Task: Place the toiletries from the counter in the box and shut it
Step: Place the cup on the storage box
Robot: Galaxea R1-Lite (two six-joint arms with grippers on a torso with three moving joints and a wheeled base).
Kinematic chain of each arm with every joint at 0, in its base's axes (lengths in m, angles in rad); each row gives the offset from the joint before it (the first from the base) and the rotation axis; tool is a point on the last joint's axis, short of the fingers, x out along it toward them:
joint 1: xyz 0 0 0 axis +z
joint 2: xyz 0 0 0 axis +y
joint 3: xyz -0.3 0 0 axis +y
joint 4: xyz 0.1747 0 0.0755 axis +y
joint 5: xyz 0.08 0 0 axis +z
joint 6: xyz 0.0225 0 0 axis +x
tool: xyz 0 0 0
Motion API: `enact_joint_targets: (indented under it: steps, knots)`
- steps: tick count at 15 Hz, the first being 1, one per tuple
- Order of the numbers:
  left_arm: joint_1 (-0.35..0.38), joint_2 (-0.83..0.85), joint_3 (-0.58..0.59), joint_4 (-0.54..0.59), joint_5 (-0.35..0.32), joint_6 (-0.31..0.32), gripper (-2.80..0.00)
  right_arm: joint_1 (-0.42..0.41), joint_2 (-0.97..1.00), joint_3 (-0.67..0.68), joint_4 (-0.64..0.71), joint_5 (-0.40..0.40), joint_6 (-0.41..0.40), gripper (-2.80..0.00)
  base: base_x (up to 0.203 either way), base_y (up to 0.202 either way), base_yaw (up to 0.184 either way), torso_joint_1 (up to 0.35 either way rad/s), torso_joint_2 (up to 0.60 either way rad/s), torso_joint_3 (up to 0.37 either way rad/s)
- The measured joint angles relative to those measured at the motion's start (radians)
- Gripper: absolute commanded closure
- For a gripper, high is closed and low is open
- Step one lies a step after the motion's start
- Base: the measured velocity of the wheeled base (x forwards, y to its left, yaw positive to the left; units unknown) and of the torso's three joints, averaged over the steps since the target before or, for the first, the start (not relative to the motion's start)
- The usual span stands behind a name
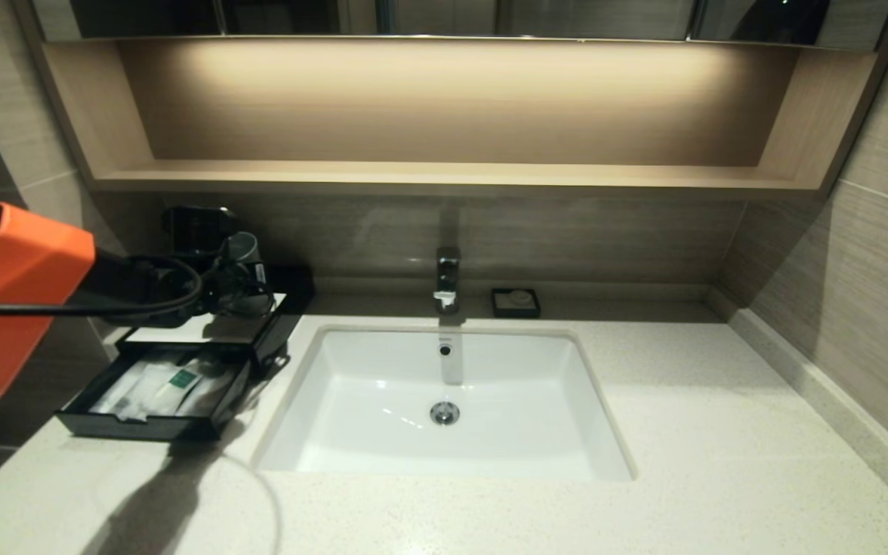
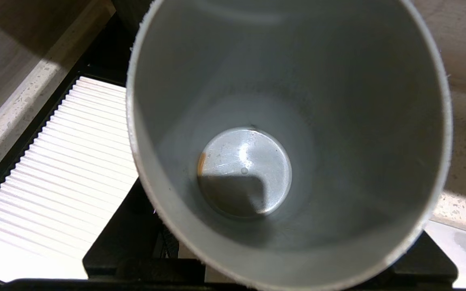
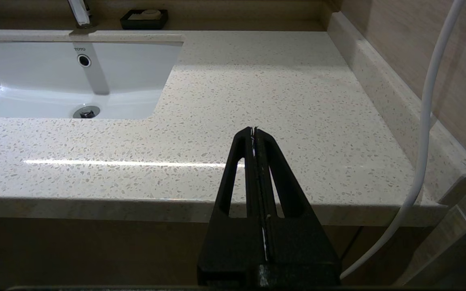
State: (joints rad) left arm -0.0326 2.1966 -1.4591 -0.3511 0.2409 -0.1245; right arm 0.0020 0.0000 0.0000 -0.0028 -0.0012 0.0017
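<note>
Apparently the left gripper (image 1: 247, 281) grips a grey cup (image 2: 285, 141) above the box (image 1: 205, 331); tilted, it could drop beside the open drawer (image 1: 153, 393). Right gripper (image 3: 254, 135) rests clenched.

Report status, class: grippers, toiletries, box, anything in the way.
Left gripper holds grey cup over box. Right gripper shut, parked off counter. Toiletries in open drawer.
</note>
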Motion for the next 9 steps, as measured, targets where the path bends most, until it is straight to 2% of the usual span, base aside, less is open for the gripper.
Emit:
enact_joint_targets:
  steps: [9]
  knots:
    - [0.000,0.007,0.001,-0.001,0.000,0.000,0.00,0.000,0.000,0.000,0.000,0.000,0.000,0.00,0.000,0.000,0.000,0.000,0.00,0.000]
